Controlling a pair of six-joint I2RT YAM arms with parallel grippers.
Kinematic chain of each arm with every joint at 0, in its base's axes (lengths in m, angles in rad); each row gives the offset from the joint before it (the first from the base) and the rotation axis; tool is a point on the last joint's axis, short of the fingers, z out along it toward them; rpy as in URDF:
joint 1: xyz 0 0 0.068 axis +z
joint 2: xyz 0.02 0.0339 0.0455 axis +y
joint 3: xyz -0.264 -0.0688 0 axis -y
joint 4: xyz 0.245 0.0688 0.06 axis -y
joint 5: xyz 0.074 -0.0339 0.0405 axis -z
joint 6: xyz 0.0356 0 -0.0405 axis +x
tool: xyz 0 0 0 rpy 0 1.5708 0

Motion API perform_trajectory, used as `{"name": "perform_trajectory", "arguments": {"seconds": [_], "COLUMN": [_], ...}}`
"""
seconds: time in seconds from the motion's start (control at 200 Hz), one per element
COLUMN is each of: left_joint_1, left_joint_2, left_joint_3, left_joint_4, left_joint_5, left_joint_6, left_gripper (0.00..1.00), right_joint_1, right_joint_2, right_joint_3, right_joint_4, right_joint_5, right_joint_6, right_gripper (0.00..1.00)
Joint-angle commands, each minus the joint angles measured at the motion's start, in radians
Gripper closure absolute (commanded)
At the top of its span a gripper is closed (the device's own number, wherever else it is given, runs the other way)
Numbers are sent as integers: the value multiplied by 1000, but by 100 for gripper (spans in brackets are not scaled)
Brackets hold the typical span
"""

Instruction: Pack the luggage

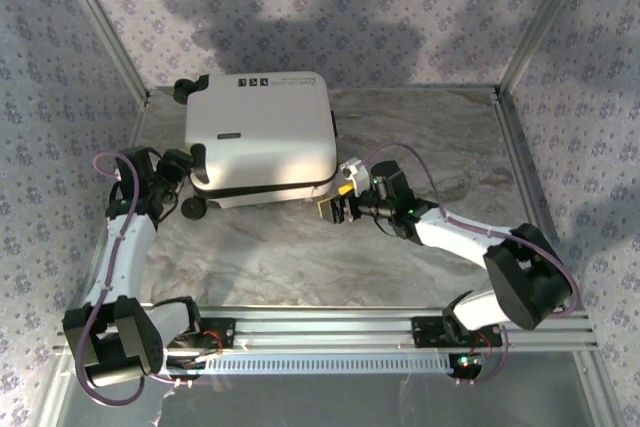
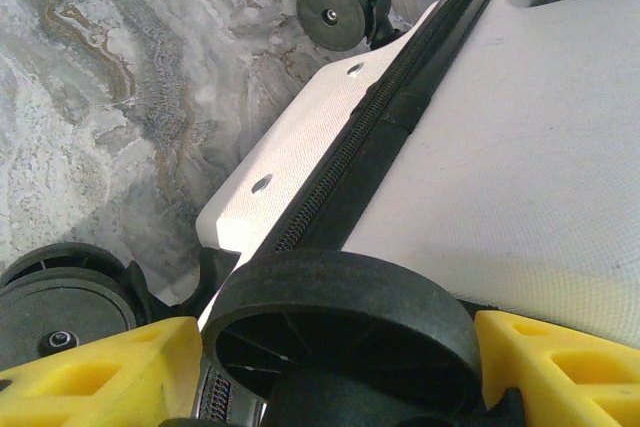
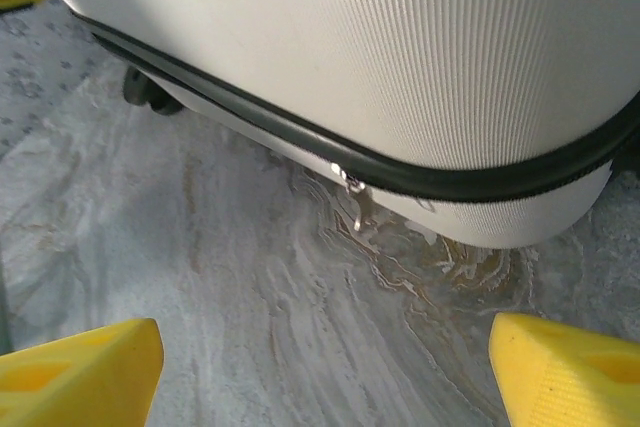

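Evidently stiff and slick: better held by its small parts

Lying flat and closed in the upper middle of the top view, white shell up on the marbled table (image 1: 300,257): the suitcase (image 1: 260,132). Looks hard and rigid, so no give under a pinch. Finely ribbed yet smooth, so likely to slide off any broad face, and far too wide to span. Probably light if empty, but impossible to tell what is inside. May also skid or roll on its wheels when pushed. Best taken by something small: a wheel (image 2: 340,317), or the zip pull (image 3: 350,185) dangling at the near corner, centre of the right wrist view.

At the left end of the case, the left gripper (image 1: 188,169), with yellow fingers (image 2: 100,377) on either side of that black wheel. Most likely squeezing it, not merely straddling it.

Just off the lower right corner, the right gripper (image 1: 335,202), spread wide with nothing between, facing the black zip band (image 3: 480,187).
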State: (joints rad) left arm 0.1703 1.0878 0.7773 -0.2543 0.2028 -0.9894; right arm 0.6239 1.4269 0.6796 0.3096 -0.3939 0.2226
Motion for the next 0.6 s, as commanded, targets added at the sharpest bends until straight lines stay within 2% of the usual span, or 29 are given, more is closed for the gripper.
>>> {"name": "perform_trajectory", "arguments": {"seconds": [0.0,0.045,0.13,0.185,0.39,0.595], "left_joint_1": [-2,-2,-2,-2,-2,-2], "left_joint_2": [4,4,3,3,-15,2], "left_joint_3": [45,46,53,59,58,58], "left_joint_4": [70,69,45,29,19,28], "left_joint_5": [45,51,55,56,95,60], "left_joint_6": [31,32,38,44,32,20], "left_gripper": [67,62,33,25,20,18], "right_joint_1": [35,45,56,59,64,74], "right_joint_2": [43,58,78,81,66,64], "right_joint_3": [-15,-15,-5,-3,-3,-12], "right_joint_4": [57,61,59,59,45,53], "right_joint_5": [72,84,88,90,95,105], "right_joint_6": [-30,-33,-35,-37,-43,-40], "right_gripper": [14,14,14,14,13,13]}}
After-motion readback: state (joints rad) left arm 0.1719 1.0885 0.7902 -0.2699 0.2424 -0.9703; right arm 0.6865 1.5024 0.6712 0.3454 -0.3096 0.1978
